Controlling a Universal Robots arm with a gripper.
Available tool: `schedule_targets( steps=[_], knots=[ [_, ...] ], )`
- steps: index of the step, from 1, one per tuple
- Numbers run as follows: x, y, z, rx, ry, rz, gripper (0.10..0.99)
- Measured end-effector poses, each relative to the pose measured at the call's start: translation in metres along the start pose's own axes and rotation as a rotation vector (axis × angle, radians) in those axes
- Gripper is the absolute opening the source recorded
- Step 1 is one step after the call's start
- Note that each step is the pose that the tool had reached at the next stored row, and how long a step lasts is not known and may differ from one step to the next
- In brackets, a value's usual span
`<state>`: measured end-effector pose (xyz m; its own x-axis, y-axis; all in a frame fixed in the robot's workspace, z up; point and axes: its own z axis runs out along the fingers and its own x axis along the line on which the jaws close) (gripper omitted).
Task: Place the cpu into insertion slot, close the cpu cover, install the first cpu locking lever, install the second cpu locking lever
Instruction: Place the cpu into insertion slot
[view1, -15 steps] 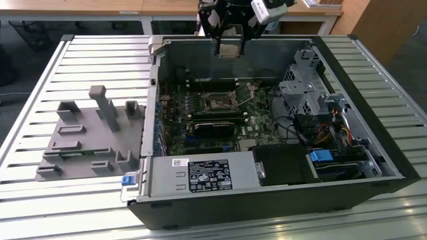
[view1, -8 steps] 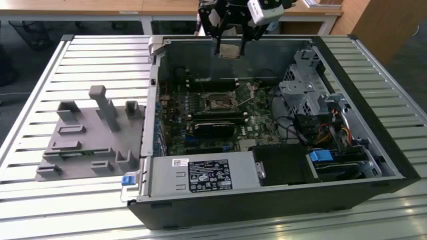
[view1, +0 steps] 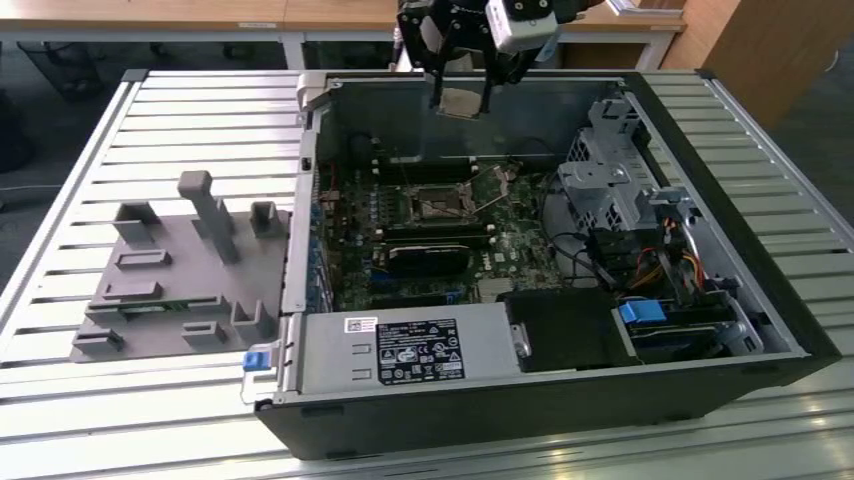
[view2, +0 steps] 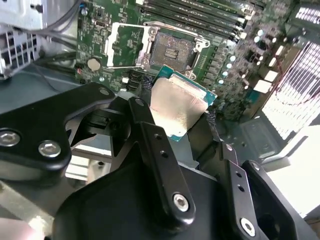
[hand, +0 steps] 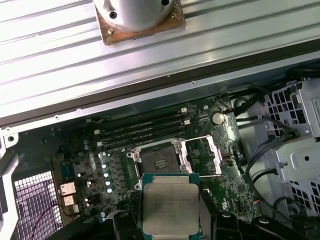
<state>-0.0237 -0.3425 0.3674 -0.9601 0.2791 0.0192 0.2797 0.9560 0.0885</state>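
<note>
My gripper (view1: 461, 98) hangs over the far wall of the open computer case, shut on the cpu (view1: 462, 101). The cpu (view2: 177, 102) is a silver-tan square on a green edge, pinched by its sides between the black fingers (view2: 150, 130); it hangs in the air, tilted, above the motherboard. The insertion slot (hand: 157, 161) lies open below and ahead of the cpu (hand: 170, 206), its dark centre bare. The cpu cover (hand: 202, 155), a silver frame, is swung open beside the slot. In the second wrist view the slot (view2: 172, 50) and cover (view2: 125, 44) sit just beyond the chip.
The case walls (view1: 307, 200) ring the green motherboard (view1: 400, 240). Long black memory slots (hand: 142, 129) run beside the socket. A silver drive cage (view1: 607, 190) with cables, and a power supply (view1: 400, 350), fill the exterior view's right and near side. A grey fixture (view1: 174, 270) stands on the slatted table.
</note>
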Motion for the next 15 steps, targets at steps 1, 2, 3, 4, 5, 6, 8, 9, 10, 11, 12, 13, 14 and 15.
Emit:
schedule_targets(
  steps=[1, 2, 3, 4, 5, 6, 8, 9, 10, 11, 12, 13, 14, 15],
  knots=[
    [0.0, 0.0, 0.0001, 0.0, -0.0013, 0.015, 0.541],
    [0.0, 0.0, 0.0003, -0.001, -0.0027, 0.03, 0.541],
    [0.0, 0.0, 0.0004, -0.001, -0.0041, 0.044, 0.541],
    [0.0, 0.0, 0.0005, -0.001, -0.0055, 0.06, 0.541],
    [0.0, 0.0, 0.0006, -0.001, -0.0068, 0.075, 0.541],
    [0.0, 0.0, 0.0007, -0.001, -0.0081, 0.089, 0.541],
    [0.0, 0.0001, 0.0008, -0.001, -0.0107, 0.116, 0.541],
    [0.0, 0.0001, 0.0009, -0.001, -0.0121, 0.13, 0.541],
    [0.0, 0.0001, 0.001, -0.001, -0.0133, 0.144, 0.541],
    [0.0, 0.0001, 0.0011, -0.001, -0.0147, 0.159, 0.541],
    [0.0, 0.0001, 0.0011, -0.002, -0.0161, 0.174, 0.541],
    [0.0, 0.0001, 0.0012, -0.002, -0.0174, 0.188, 0.541],
    [0.0, 0.0001, 0.0013, -0.002, -0.0187, 0.202, 0.541],
    [0.0, 0.0001, 0.0013, -0.002, -0.02, 0.217, 0.541]
  ],
)
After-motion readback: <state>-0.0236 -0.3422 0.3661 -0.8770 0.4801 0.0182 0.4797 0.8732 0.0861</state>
